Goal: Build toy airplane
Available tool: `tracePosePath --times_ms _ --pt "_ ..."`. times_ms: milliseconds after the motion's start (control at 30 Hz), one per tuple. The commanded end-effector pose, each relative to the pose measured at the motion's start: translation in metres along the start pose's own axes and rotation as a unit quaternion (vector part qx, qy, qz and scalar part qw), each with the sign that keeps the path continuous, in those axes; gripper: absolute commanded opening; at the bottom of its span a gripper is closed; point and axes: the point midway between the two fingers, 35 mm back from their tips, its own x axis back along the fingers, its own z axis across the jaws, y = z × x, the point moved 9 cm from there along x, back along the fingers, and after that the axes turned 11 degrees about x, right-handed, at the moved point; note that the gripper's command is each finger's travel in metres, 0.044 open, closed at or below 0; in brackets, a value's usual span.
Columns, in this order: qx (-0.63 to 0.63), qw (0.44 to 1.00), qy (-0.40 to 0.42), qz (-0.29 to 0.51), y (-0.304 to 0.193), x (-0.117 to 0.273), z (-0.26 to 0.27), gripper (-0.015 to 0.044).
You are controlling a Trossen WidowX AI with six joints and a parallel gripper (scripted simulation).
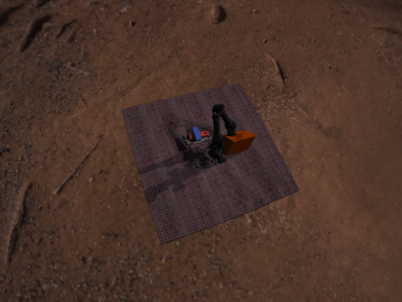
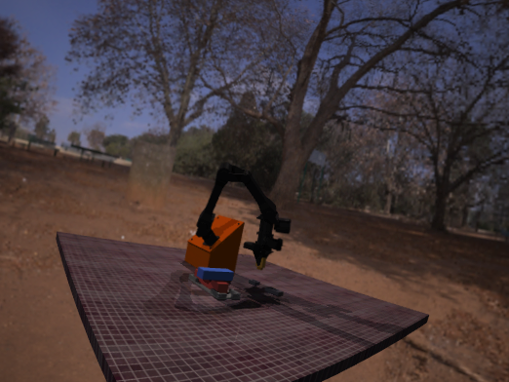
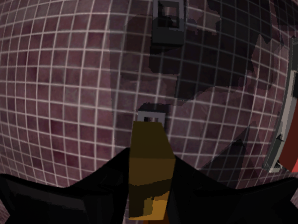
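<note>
The red fuselage [image 1: 205, 133] [image 2: 221, 286] [image 3: 292, 142] lies in the grey cradle [image 2: 233, 295]. The blue wing [image 1: 196, 134] [image 2: 215, 275] lies across the top of the fuselage. Its tab and socket are hidden. My gripper [image 2: 261, 259] [image 3: 145, 154] is shut on the yellow tail fin [image 2: 261, 265] [image 3: 150, 175], which hangs upright above the mat, beside the cradle. In the wrist view the fin points down between the fingers. The fuselage's tail socket cannot be made out.
Two small grey holders stand on the mat [image 1: 216, 208] [image 2: 161, 341], one [image 2: 254, 282] [image 3: 151, 114] under the fin and one [image 2: 272, 290] [image 3: 168, 37] farther out. The orange block [image 1: 239, 144] [image 2: 212, 254] under the arm's base stands behind the cradle.
</note>
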Motion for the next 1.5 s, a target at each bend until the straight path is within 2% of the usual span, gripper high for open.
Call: tracePosePath --times_ms 0,600,1467 --pt "-0.002 1.000 0.000 0.006 0.000 0.013 0.000 0.0000" --pt "-0.008 1.000 -0.009 0.026 -0.007 0.065 -0.003 0.0000" --pt "-0.013 1.000 0.019 0.017 0.002 0.062 -0.086 0.0000"
